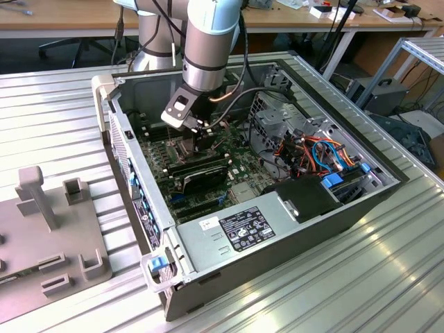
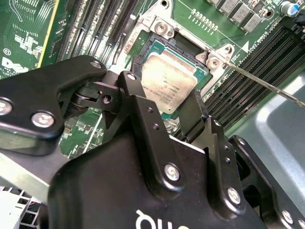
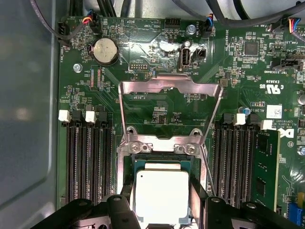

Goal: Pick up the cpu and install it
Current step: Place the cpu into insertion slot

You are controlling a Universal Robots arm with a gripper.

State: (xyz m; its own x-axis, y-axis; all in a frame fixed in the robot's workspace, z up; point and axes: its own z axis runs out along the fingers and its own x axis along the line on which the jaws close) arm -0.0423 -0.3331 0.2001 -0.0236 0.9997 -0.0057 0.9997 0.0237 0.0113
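The cpu (image 3: 161, 193), a small flat square with a dull silver top, lies level over the dark square socket (image 3: 159, 149) on the green motherboard. My gripper (image 3: 162, 191) straddles it, a black finger (image 3: 125, 200) pressed against each of two opposite edges, so it is shut on the chip. In the second wrist view the cpu (image 2: 169, 83) shows between the same fingers (image 2: 193, 112) of the gripper (image 2: 163, 90), inside the socket's outline (image 2: 183, 45). In the exterior view the gripper (image 1: 201, 135) reaches down into the open computer case (image 1: 277, 208).
The socket's hinged metal frame (image 3: 169, 88) stands swung open beyond the chip, and its thin lever rod (image 2: 267, 86) sticks out sideways. Memory slots (image 3: 88, 162) flank the socket. A black graphics card (image 1: 198, 173), cables (image 1: 326, 156) and a power supply (image 1: 236, 229) crowd the case. A grey fixture (image 1: 48, 229) sits outside.
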